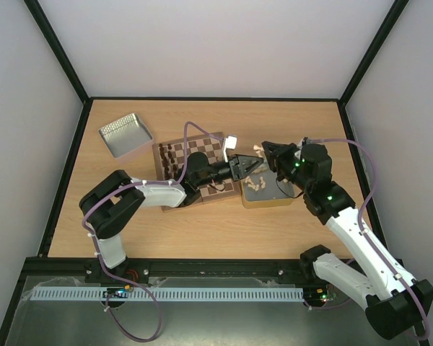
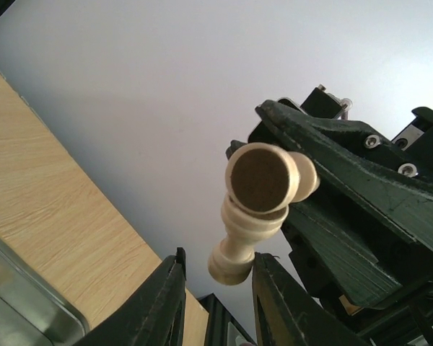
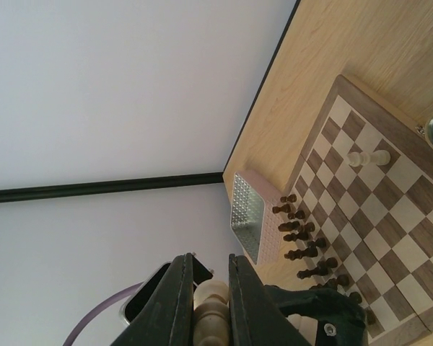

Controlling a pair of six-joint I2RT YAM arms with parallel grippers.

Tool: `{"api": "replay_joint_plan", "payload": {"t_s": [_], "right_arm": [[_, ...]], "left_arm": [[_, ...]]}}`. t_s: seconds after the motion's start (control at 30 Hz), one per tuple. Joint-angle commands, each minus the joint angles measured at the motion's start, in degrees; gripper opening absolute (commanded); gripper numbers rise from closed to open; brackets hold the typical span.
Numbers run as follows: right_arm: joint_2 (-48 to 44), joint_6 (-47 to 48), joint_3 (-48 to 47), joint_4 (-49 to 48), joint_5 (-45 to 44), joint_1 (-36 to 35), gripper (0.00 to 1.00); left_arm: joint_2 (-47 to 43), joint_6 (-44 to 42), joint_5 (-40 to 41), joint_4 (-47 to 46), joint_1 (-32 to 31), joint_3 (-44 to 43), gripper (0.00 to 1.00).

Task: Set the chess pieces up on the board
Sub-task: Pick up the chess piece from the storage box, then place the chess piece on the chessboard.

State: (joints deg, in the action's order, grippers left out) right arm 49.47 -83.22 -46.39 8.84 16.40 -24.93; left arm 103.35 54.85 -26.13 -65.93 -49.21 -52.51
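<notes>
Two right fingers [image 3: 175, 303] pinch a cream piece [image 3: 211, 306] between them, so the right gripper [image 3: 209, 282] is clenched on it in mid-air; the left gripper [image 2: 220, 258] stands with its jaws either side of the piece's head, though I cannot tell whether its fingers [image 2: 166, 306] press on it; both grippers meet tip to tip just beside the right edge of the board [image 3: 390, 209], near a gold tin [image 1: 268, 205] holding spare cream pieces [image 1: 258, 180]; the board carries dark pieces [image 3: 303, 234] along its left side and a lone pale piece [image 3: 368, 157] elsewhere; a silver tin [image 1: 126, 135] lies on the table [image 1: 202, 231] at the far left.
</notes>
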Motion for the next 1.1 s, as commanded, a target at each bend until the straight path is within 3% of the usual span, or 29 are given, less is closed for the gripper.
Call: {"api": "replay_joint_plan", "payload": {"t_s": [0.0,0.17,0.4,0.57,0.73,0.9,1.07], "right_arm": [[-0.96,-0.53,0.29,1.99,1.13,-0.03,0.02],[-1.21,-0.74,0.54,2.15,1.19,-0.03,0.02],[-1.34,0.45,-0.03,3.04,-0.17,-0.01,0.02],[0.2,10.82,-5.15,8.68,-7.03,-0.03,0.02],[7.49,27.24,-12.81,15.52,-9.73,-0.03,0.02],[17.84,39.98,-17.71,21.8,-11.78,-1.44,0.02],[28.44,46.37,-21.37,22.61,-17.39,-7.94,0.02]], "left_arm": [[-2.06,-2.08,-0.66,-4.23,0.08,-0.76,0.28],[-2.33,-2.45,-0.52,-4.22,0.0,-0.51,0.22],[-2.77,-3.51,-0.59,-2.76,0.06,-0.27,0.06],[-5.69,-6.77,0.92,3.9,-0.01,2.06,0.02],[-12.68,-13.37,5.44,17.66,0.21,7.28,0.03],[-23.81,-21.65,18.75,39.07,1.7,9.98,0.03],[-35.41,-26.04,24.21,54.13,8.92,10.58,0.04]]}}
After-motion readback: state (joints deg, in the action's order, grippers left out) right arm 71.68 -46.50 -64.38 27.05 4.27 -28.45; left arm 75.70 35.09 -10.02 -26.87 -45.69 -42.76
